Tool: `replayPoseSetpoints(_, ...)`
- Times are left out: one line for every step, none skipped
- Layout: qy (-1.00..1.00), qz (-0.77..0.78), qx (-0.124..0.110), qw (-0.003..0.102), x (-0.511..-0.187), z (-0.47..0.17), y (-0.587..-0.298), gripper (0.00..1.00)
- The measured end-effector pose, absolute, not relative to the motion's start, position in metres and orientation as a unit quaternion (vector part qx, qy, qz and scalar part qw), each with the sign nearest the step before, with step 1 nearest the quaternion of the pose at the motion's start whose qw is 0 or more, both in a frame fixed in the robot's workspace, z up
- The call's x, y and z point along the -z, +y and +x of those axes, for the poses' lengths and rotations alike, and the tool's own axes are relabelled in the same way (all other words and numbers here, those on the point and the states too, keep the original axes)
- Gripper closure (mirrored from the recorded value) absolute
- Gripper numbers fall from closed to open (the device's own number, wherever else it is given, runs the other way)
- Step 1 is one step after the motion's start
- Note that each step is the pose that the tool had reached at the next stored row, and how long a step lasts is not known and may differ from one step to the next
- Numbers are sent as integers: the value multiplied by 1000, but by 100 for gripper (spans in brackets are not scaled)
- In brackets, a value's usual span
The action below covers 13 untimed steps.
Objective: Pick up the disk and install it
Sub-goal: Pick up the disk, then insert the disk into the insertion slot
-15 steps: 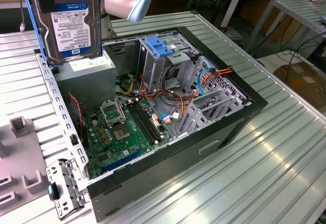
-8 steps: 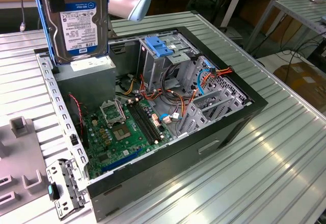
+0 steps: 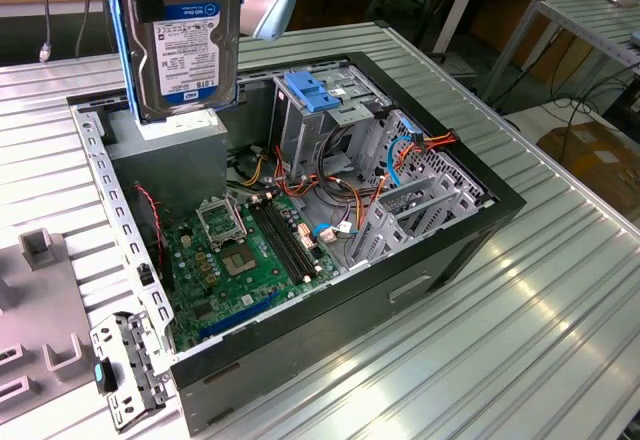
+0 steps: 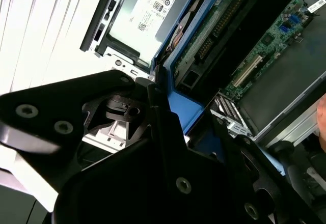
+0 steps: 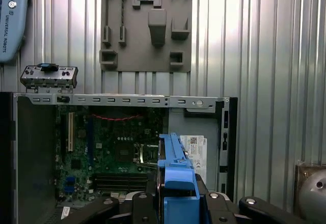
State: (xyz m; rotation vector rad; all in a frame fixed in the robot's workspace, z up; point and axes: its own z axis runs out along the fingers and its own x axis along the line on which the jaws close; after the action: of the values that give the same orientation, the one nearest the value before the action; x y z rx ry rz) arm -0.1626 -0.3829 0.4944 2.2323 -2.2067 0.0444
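- Second wrist view: the pincer (image 4: 186, 109) is clamped on the disk (image 4: 214, 30), black fingers pressing on the blue carrier's edges.
- First wrist view: the carrier's blue edge rises straight out of the grip, with the open case (image 5: 122, 100) below it.
- Exterior view: the disk hangs upright in the air, label facing the camera. It sits over the grey supply box (image 3: 170, 150) at the case's corner on the exterior view's left.
- So the pick-up looks done. This is the carry stage, and the disk touches nothing but the grip.
- Next along is the grey cage (image 3: 325, 125) with its blue clip (image 3: 315, 90), toward the exterior view's right of the disk and lower. The board (image 3: 240, 260) lies down on the case floor.
- My read is that seating it calls for squaring the carrier to the cage opening and keeping off the orange and red cables (image 3: 435, 145).
- Farthest out, the ribbed counter (image 3: 560, 340) carries the whole case.
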Motion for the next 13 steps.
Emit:
replayPoseSetpoints(-703,711,-15,2,-494,-158,-383,63)
replayPoseSetpoints(-703,711,-15,2,-494,-154,-384,63)
replayPoseSetpoints(-704,711,-15,2,-494,-151,-384,63)
replayPoseSetpoints(-704,710,-15,2,-494,-149,-385,63)
replayPoseSetpoints(-704,710,-15,2,-494,-147,-385,63)
replayPoseSetpoints(-704,710,-15,2,-494,-146,-385,63)
replayPoseSetpoints(-704,710,-15,2,-494,-146,-385,63)
replayPoseSetpoints(-704,710,-15,2,-494,-145,-385,63)
replayPoseSetpoints(-704,710,-15,2,-494,-145,-385,63)
replayPoseSetpoints(-704,710,-15,2,-494,-145,-385,63)
replayPoseSetpoints(-704,710,-15,2,-494,-145,-385,63)
replayPoseSetpoints(-704,710,-15,2,-494,-144,-385,63)
replayPoseSetpoints(-704,710,-15,2,-494,-144,-385,63)
